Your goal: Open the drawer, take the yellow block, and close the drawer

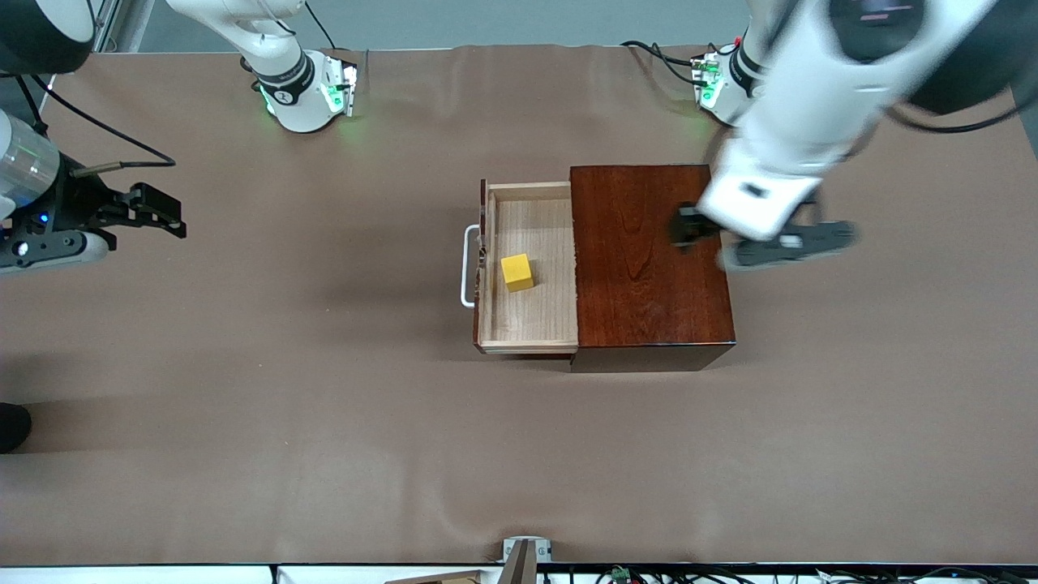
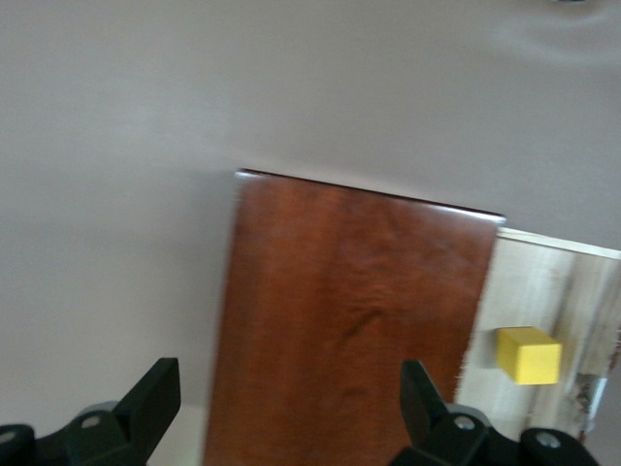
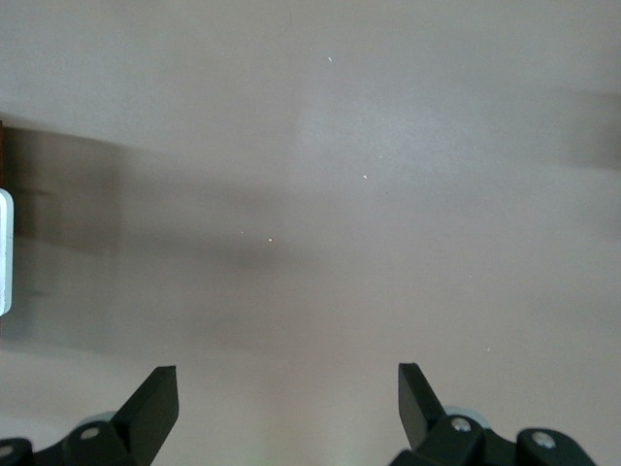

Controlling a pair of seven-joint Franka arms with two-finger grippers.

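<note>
The drawer (image 1: 535, 316) stands pulled out of the dark mahogany box (image 1: 649, 276) toward the right arm's end of the table, white loop handle (image 1: 466, 268) outermost. The yellow block (image 1: 517, 272) sits on the drawer's pale floor. My left gripper (image 1: 702, 243) is open and empty over the box's top, at its edge toward the left arm's end. In the left wrist view, the gripper (image 2: 291, 398) frames the box top (image 2: 349, 311), with the block (image 2: 529, 354) and drawer (image 2: 553, 282) off to one side. My right gripper (image 1: 174, 219) is open and empty, away from the drawer.
Brown cloth covers the table (image 1: 324, 405). The right wrist view shows bare cloth (image 3: 340, 194) between my right gripper's fingers (image 3: 288, 398), and a piece of the white handle (image 3: 5, 252) at the frame's edge. Cables lie near the arm bases.
</note>
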